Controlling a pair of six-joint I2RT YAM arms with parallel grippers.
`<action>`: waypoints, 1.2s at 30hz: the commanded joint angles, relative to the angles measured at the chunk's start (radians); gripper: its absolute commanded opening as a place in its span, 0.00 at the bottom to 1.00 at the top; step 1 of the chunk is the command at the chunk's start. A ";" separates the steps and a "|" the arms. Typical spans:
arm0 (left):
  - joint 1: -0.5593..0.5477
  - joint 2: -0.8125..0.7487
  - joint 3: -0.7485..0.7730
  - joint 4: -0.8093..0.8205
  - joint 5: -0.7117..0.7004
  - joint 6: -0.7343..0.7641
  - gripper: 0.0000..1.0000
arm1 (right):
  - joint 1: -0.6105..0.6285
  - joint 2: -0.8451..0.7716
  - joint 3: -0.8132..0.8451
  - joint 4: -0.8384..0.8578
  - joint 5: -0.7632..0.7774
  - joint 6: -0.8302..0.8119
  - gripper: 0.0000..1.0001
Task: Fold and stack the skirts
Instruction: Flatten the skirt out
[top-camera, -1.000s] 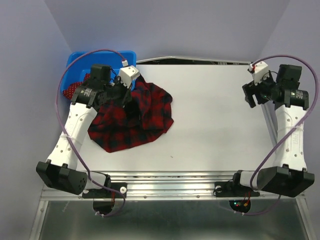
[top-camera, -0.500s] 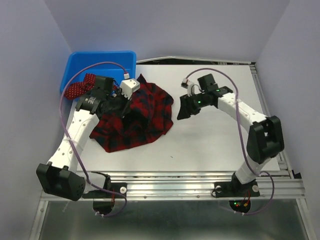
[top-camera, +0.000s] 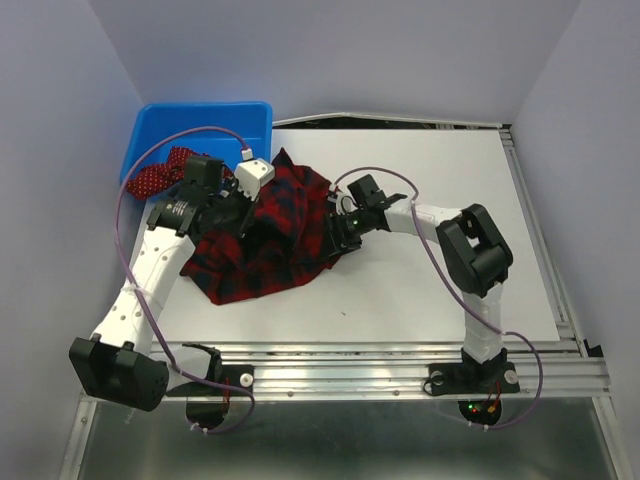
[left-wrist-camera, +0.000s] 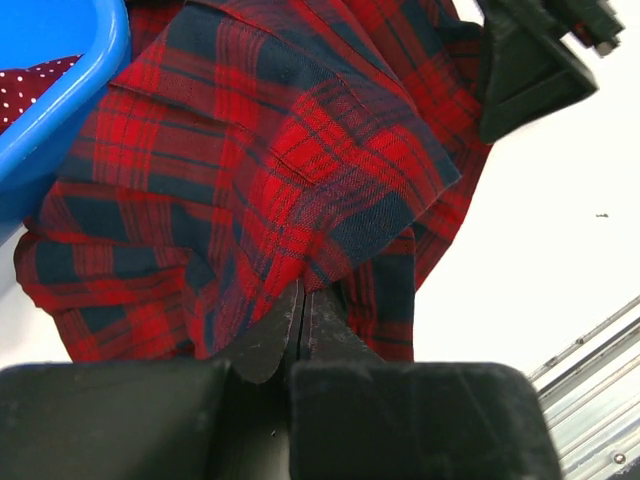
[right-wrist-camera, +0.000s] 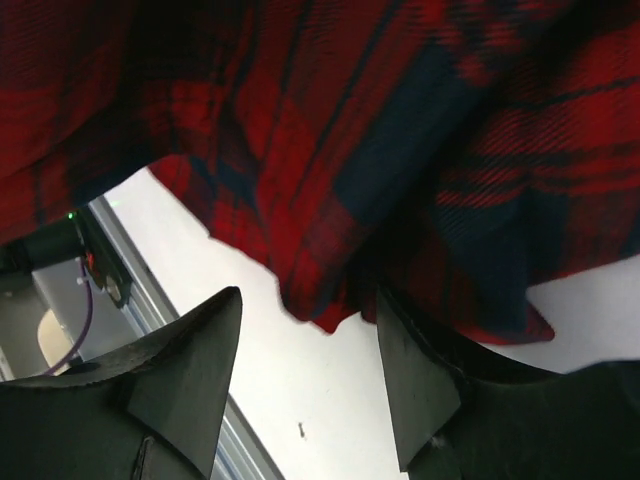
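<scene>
The red-and-navy tartan skirt (top-camera: 262, 238) lies bunched on the white table (top-camera: 440, 280), left of centre, its left edge by the bin. My left gripper (top-camera: 243, 208) is shut on a fold of it; in the left wrist view the jaws meet at the cloth (left-wrist-camera: 303, 300). My right gripper (top-camera: 338, 232) is open at the skirt's right edge; in the right wrist view (right-wrist-camera: 310, 310) the plaid hem (right-wrist-camera: 320, 310) hangs between the spread fingers. The dark red polka-dot skirt (top-camera: 155, 175) lies partly in the blue bin, and shows in the left wrist view (left-wrist-camera: 35, 85).
The blue plastic bin (top-camera: 215, 120) stands at the table's back left corner; its rim (left-wrist-camera: 70, 110) shows in the left wrist view. Metal rails (top-camera: 350, 360) run along the near table edge. Purple walls close the back and sides.
My right arm has swung from the far right across the table to the plaid skirt's right edge. The left gripper stays on the skirt, shifted slightly.
</scene>
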 joint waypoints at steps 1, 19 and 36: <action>0.008 -0.040 -0.027 0.034 -0.015 -0.011 0.02 | 0.013 0.049 0.076 0.083 -0.002 0.052 0.61; 0.015 -0.078 -0.227 0.036 -0.159 0.142 0.36 | -0.054 -0.115 0.078 0.083 -0.038 0.084 0.01; -0.083 0.140 -0.152 0.177 0.113 0.182 0.57 | -0.487 -0.401 -0.184 0.080 -0.257 0.233 0.01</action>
